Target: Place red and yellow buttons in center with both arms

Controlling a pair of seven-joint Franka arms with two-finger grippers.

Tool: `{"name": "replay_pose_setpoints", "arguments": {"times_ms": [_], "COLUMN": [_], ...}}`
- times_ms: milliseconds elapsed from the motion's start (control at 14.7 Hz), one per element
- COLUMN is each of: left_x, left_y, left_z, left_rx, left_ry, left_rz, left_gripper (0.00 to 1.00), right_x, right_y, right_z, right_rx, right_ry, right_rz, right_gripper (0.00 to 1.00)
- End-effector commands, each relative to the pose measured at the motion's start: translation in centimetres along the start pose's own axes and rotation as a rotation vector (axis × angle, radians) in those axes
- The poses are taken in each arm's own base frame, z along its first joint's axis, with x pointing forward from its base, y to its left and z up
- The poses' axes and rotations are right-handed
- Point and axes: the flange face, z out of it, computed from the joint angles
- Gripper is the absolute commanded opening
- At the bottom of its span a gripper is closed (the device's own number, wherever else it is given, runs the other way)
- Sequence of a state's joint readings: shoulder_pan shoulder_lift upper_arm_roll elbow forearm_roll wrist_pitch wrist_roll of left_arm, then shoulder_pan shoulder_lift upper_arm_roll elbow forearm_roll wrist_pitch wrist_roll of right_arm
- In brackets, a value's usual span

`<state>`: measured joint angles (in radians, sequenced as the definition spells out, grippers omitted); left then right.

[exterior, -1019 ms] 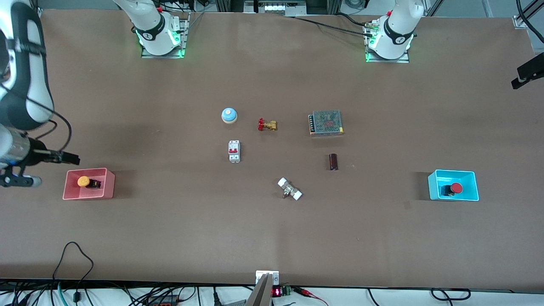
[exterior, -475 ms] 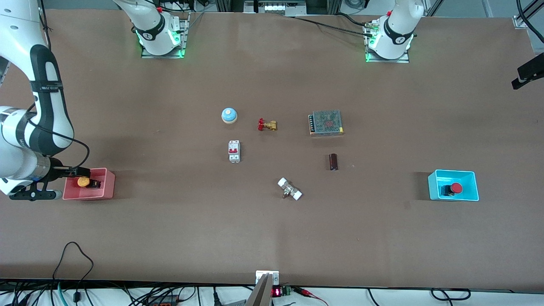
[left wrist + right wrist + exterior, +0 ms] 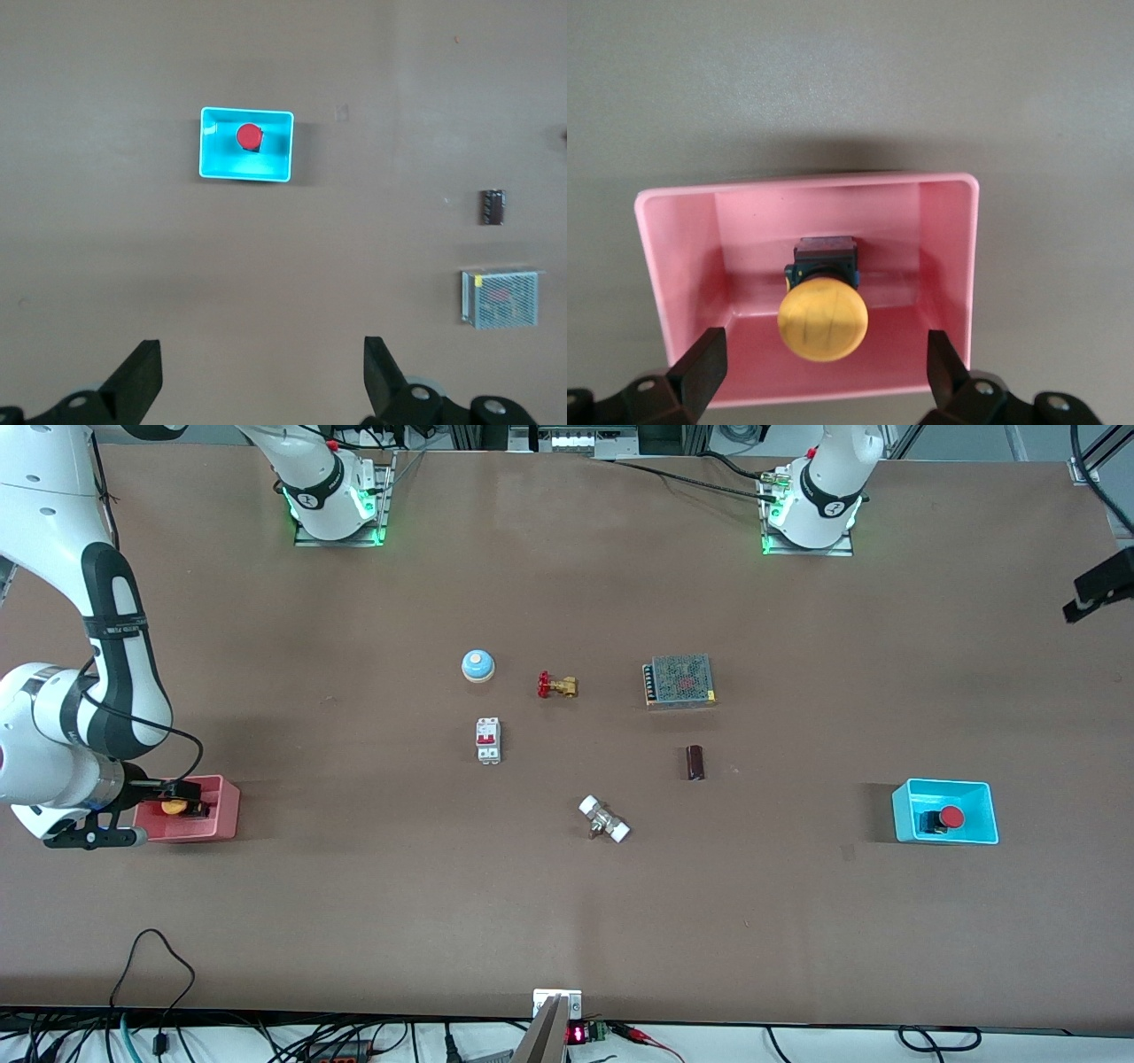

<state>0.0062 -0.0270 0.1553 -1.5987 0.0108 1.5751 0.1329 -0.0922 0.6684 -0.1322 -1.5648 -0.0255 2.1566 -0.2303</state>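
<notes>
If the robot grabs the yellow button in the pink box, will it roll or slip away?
The yellow button lies on its side in the pink bin, so its round cap might roll a little if nudged. Its black body looks squarish, which probably stops much rolling. The smooth domed cap may slip, though the open right gripper straddles it.

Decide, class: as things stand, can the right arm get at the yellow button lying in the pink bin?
Probably yes. The right gripper hangs open just over the pink bin, its fingers spread wider than the yellow button. Nothing covers the button; only the bin's walls could crowd the fingers.
</notes>
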Motion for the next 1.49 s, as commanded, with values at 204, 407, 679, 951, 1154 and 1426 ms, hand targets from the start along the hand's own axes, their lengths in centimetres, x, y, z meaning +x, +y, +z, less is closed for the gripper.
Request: {"name": "replay_pose_setpoints", "arguments": {"times_ms": [204,407,679,951,1154,1426], "left_x": [5.5,8.0,9.8,12.0,13.1,13.1], "left_y": [-0.5,-0.8,-2.9,-4.6,-6.0,-7.3], "left_z": [17.2,25.9,33.5,36.2,37.5,39.1], "left_rx": [0.042,0.023,-0.056,-0.039,-0.031,-0.032], "left_ry": [0.038,0.052,0.089,0.083,0.083,0.069], "left_rz": [0.04,0.096,0.113,0.127,0.129,0.134], "left_gripper": [1.0,1.0,1.0,1.0,1.0,1.0], "right_x": [1.2,1.3,1.3,1.3,1.2,1.2], "right_y": [0.5,0.4,0.4,0.4,0.3,0.3], "right_z": [1.1,1.7,2.1,2.6,2.8,3.1], "right_rx": [-0.016,-0.014,-0.004,0.007,0.008,0.009], "right_ry": [0.03,0.027,0.023,0.018,0.017,0.013], "right_rz": [-0.058,-0.059,-0.069,-0.061,-0.06,-0.06], "right_gripper": [1.0,1.0,1.0,1.0,0.93,0.69]}}
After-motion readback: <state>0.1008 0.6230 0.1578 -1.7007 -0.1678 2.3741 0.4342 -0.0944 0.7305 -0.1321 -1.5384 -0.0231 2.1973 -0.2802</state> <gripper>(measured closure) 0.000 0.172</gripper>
